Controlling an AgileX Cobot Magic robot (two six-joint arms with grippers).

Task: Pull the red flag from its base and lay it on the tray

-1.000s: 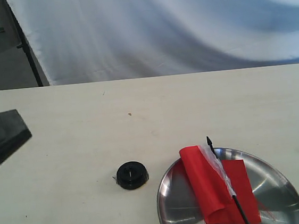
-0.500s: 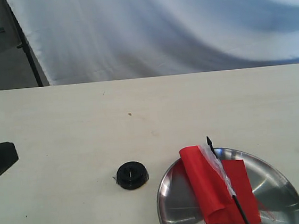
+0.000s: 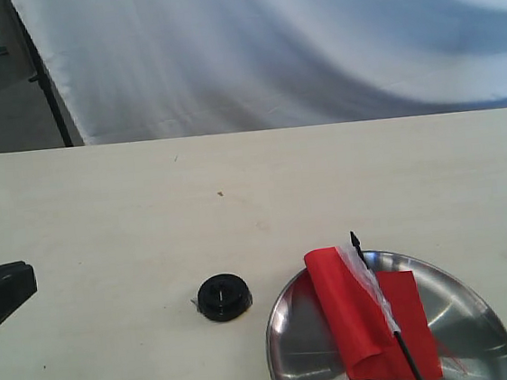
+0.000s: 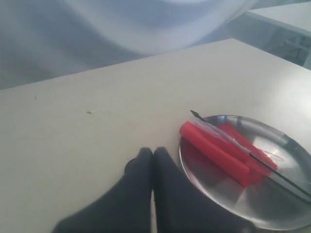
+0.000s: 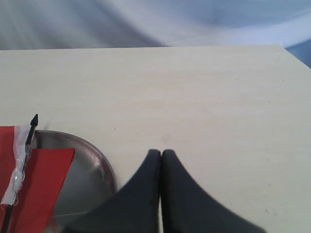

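Observation:
The red flag [image 3: 362, 315] lies folded in the steel tray [image 3: 470, 308], its black pole's tip poking over the far rim. The black round base [image 3: 223, 297] stands alone on the table, left of the tray. My left gripper [image 3: 23, 280] shows only as a dark tip at the left edge, far from the base. In the left wrist view the left gripper [image 4: 153, 153] is shut and holds nothing; flag [image 4: 214, 150] and tray [image 4: 218, 187] lie beyond it. My right gripper [image 5: 161, 153] is shut and empty beside the tray [image 5: 90, 170] and flag [image 5: 41, 177].
A pale wooden table [image 3: 262, 189] stretches behind the objects. A white cloth backdrop [image 3: 292, 41] hangs past its far edge, with a black stand leg [image 3: 42, 80] at the upper left.
The left gripper has moved down at the left edge of the exterior view. Flag, tray and base have not moved.

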